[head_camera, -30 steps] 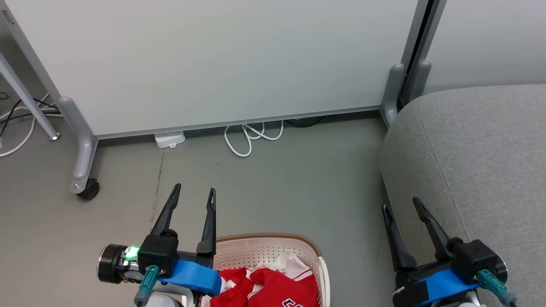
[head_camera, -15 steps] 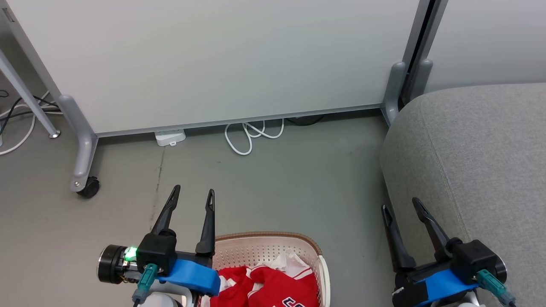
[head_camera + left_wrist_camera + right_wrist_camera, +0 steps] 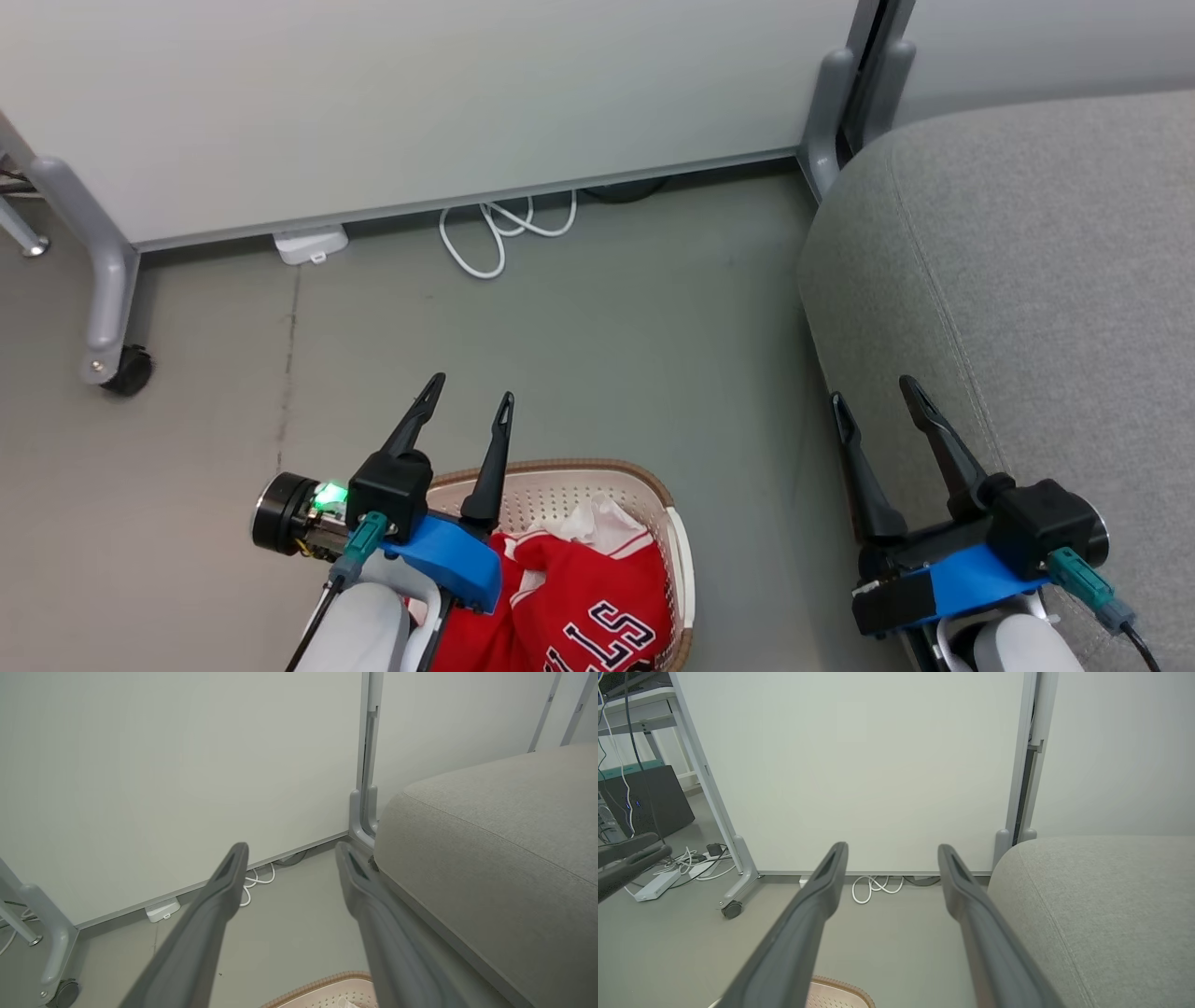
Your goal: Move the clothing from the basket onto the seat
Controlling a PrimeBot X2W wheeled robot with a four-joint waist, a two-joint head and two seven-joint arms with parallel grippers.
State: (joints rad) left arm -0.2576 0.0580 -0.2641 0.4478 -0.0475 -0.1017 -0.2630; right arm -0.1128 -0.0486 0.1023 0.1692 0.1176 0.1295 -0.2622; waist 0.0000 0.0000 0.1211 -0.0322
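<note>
- My head has dipped and turned in the last second. The whole scene slid up and left in the head view, so the white cable on the floor did not move itself.
- The gain is a better look at my target. More of the basket shows now, and the black-and-white lettering on the clothing has come into sight.
- The clothing is in the basket, bunched and spread toward its far side. None of it is on the seat yet.
- My left tool now leans in over the basket's left rim, closer to it than a second ago. Part of that may only be my changed viewpoint.
- Its fingers stand wide apart with nothing between them, and they point past the basket toward the floor and wall rather than down at the cloth.
- My right tool hangs just beside the seat's front edge, fingers equally spread and empty.
- I judge this to be the start of the first reach, with nothing grasped. The left tool must next tip down into the basket to take a fold of the red fabric.
</note>
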